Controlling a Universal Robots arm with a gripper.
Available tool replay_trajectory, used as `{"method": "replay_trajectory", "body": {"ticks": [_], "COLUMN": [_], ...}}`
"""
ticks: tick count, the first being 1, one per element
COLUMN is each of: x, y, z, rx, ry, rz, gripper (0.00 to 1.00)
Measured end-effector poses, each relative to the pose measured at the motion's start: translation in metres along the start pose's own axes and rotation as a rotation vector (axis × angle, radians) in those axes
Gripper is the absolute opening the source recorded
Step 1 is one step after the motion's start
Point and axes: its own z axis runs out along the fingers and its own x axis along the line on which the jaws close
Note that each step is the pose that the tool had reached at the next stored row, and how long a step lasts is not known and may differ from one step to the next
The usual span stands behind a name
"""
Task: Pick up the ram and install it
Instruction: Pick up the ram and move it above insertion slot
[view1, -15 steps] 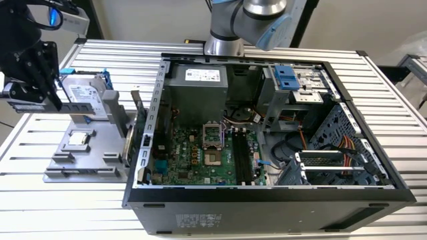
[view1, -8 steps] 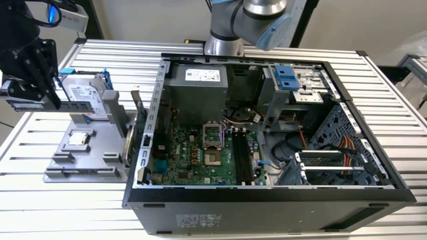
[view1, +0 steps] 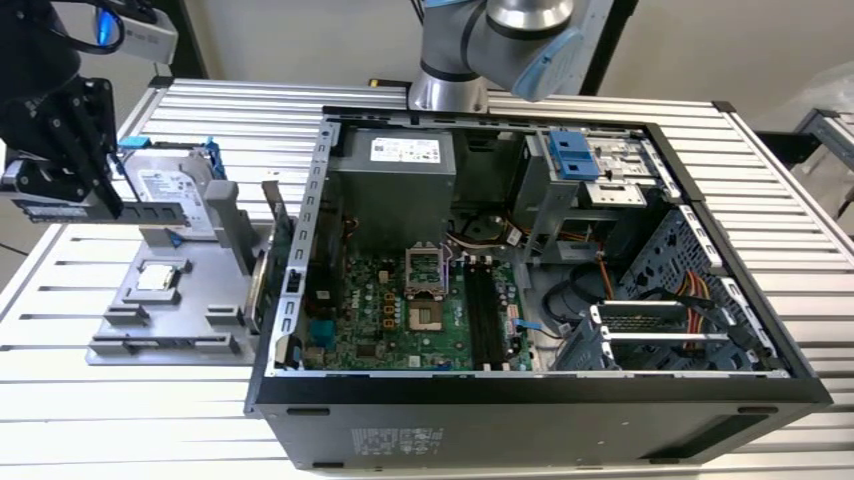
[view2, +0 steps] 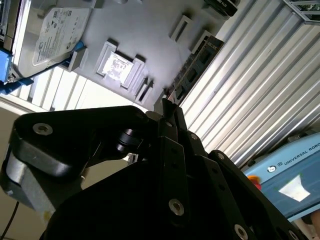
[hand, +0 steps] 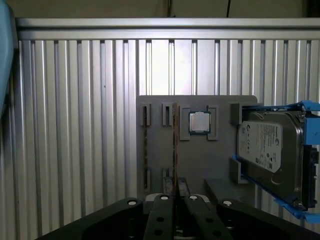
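My black two-fingered gripper (view1: 83, 203) is clenched on the ram (view1: 147, 213), a long, thin, flat green circuit-board stick with dark chips. My fingertips press its two flat faces. In the exterior view the stick stands on its thin edge just under my fingertips. Its long axis lies nearly level, one end pointing toward the exterior view's left and the other toward the exterior view's right, where it dips a little.

In the first wrist view the ram (hand: 175, 145) is edge-on, a narrow line running straight out from between my fingertips (hand: 175, 195). In the second wrist view its chip-studded face (view2: 197, 65) stretches away from my gripper (view2: 167, 107).

Below my hand sits a flat grey plastic tray (view1: 174, 320) with moulded holders. On it lies a small square silver processor chip (view1: 160, 278), and a silver hard drive in a blue frame (view1: 180, 190) leans just behind the ram.

Well off to the side of my hand, toward the exterior view's right, stands an open black computer case (view1: 534, 420). Its green motherboard (view1: 374, 320) and long black slots (view1: 487, 310) are exposed. Everything rests on a ribbed aluminium table (view1: 134, 400).
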Motion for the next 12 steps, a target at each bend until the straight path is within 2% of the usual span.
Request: {"method": "replay_trajectory", "body": {"ticks": [7,12], "x": [-0.0002,-0.0002], "y": [-0.0081,-0.0099], "z": [0.0001,0.0001], "rx": [0.0003,0.0002], "ry": [-0.0003,-0.0002], "rz": [-0.001,-0.001], "gripper": [0.0,0.0]}}
